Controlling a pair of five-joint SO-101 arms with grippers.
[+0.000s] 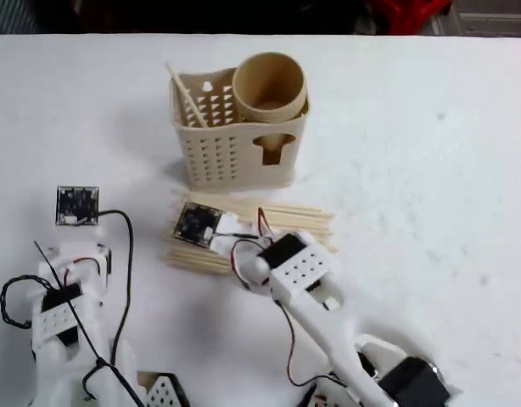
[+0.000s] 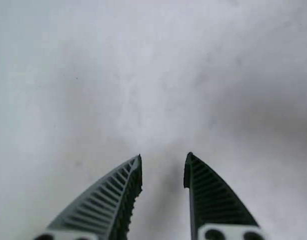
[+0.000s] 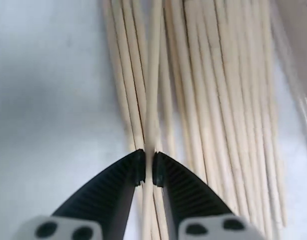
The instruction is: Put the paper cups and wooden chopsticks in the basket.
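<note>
The right hand (image 3: 148, 167) is down on the pile of wooden chopsticks (image 1: 307, 217) lying on the table (image 1: 413, 170) just in front of the basket (image 1: 235, 153), its fingers pinched narrow on a single chopstick (image 3: 154, 75). The basket holds a paper cup (image 1: 269, 85) and one leaning stick (image 1: 186, 93). The left hand (image 2: 163, 160) hangs over bare table, well apart from the pile, with its fingers parted.
</note>
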